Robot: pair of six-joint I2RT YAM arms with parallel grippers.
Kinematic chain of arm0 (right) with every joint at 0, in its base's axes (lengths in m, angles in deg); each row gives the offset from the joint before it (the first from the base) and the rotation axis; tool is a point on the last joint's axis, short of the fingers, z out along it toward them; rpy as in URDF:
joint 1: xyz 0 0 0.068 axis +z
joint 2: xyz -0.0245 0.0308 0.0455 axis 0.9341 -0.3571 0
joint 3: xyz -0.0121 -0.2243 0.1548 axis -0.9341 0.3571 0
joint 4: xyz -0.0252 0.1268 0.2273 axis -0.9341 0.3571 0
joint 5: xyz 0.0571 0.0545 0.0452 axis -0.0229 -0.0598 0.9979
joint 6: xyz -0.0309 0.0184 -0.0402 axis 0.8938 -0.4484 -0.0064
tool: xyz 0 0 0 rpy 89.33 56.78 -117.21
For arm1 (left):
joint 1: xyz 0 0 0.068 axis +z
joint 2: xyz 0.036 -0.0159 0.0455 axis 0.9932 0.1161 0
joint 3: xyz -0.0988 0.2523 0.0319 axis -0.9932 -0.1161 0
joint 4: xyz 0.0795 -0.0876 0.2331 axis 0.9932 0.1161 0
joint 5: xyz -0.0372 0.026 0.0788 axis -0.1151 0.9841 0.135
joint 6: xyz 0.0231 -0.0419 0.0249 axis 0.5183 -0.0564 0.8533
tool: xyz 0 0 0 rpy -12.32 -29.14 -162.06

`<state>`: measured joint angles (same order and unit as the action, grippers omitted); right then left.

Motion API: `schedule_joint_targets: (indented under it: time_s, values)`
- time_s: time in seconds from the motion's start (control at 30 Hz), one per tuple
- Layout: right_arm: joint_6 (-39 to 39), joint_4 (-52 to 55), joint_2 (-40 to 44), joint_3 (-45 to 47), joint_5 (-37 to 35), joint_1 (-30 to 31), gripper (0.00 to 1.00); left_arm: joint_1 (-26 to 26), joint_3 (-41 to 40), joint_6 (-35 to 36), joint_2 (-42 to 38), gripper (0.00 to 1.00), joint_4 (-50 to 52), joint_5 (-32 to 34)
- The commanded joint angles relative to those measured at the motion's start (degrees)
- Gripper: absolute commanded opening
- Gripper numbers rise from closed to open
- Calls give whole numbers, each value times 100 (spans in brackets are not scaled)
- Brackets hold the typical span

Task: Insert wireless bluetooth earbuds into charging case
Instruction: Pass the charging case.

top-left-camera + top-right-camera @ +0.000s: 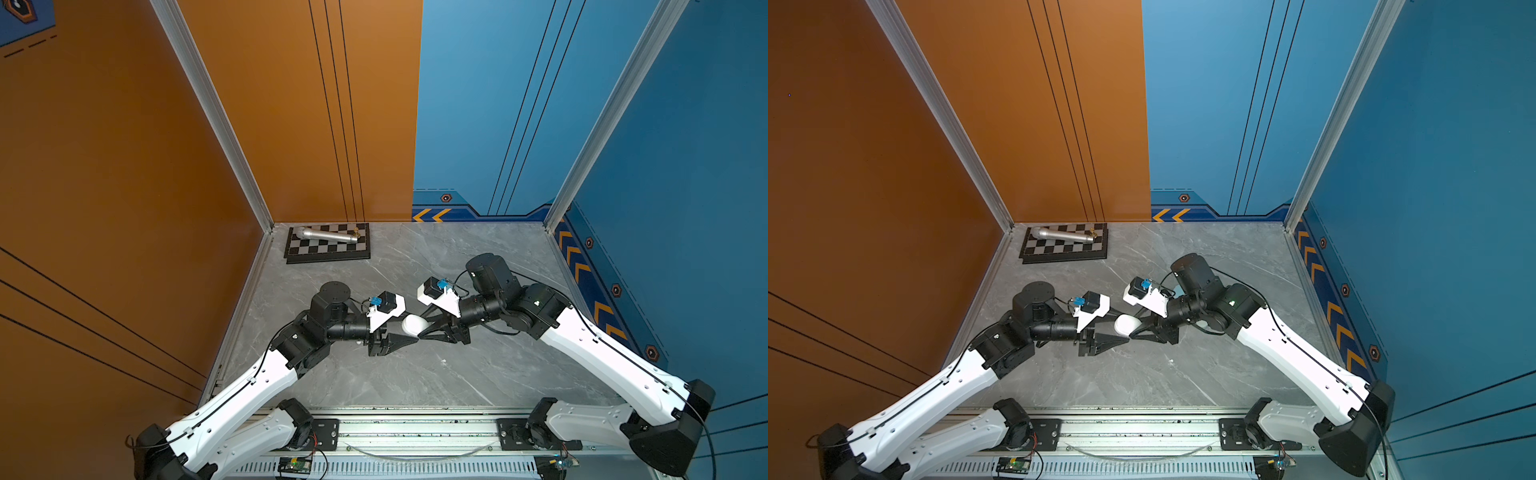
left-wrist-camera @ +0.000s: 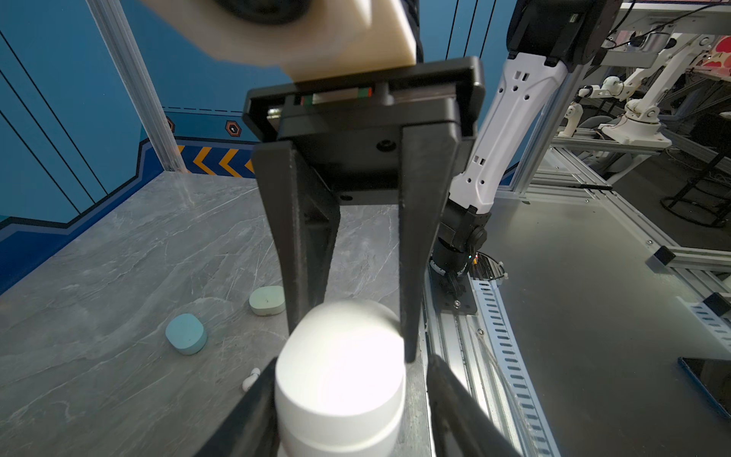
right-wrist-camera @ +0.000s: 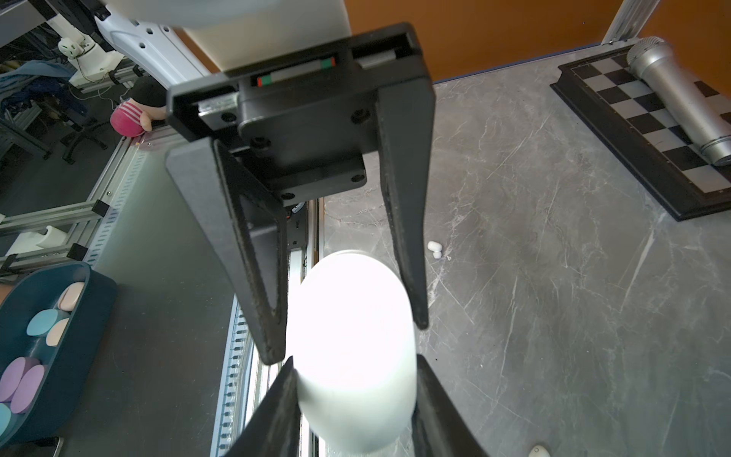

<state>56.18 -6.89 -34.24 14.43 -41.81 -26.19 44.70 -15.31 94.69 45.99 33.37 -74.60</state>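
Silver microphone lying across chessboard, far corner of grey marble table; orange wall, blue wall

**No lettering, brand name or number is legible in any view.** The only signs are graphics, most of them printed on the dark band at the foot of the blue wall. Two orange back-wall chevrons point left in both top views. A row of orange side-wall chevrons runs along the adjoining panel. Small hexagon badges with orange rims are set among them. Chevrons and one badge also appear in the left wrist view.
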Motion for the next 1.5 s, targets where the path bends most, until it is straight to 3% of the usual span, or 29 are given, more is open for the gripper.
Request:
schedule_joint_targets:
  time_s: [0.0, 0.17, 0.27, 0.83, 0.97, 1.33, 1.43, 1.47]
  values:
    - [12, 152, -44, -179, 116, 56, 26, 49, -11, -53, -85, 55, 104, -165]
    - [29, 178, -57, -173, 92, 71, 26, 47, 28, -45, -49, 40, 97, -139]
    - [42, 177, -53, -197, 70, 79, 26, 40, 27, -27, -52, 36, 154, -147]
    - [46, 169, -109, -257, 41, 134, 25, 66, -78, -39, -82, 55, 298, -54]
    - [64, 174, -111, -270, 16, 133, 25, 88, -81, -39, -106, 54, 298, -26]
    - [14, 169, -179, -256, -125, 171, 27, 84, -10, -8, -85, 16, 324, 23]
    - [-19, 169, -209, -258, -321, 173, 34, 84, 17, -22, -66, 4, 351, 72]
    - [-28, 161, -211, -251, -399, 168, 41, 84, 19, -26, -72, 0, 351, 89]
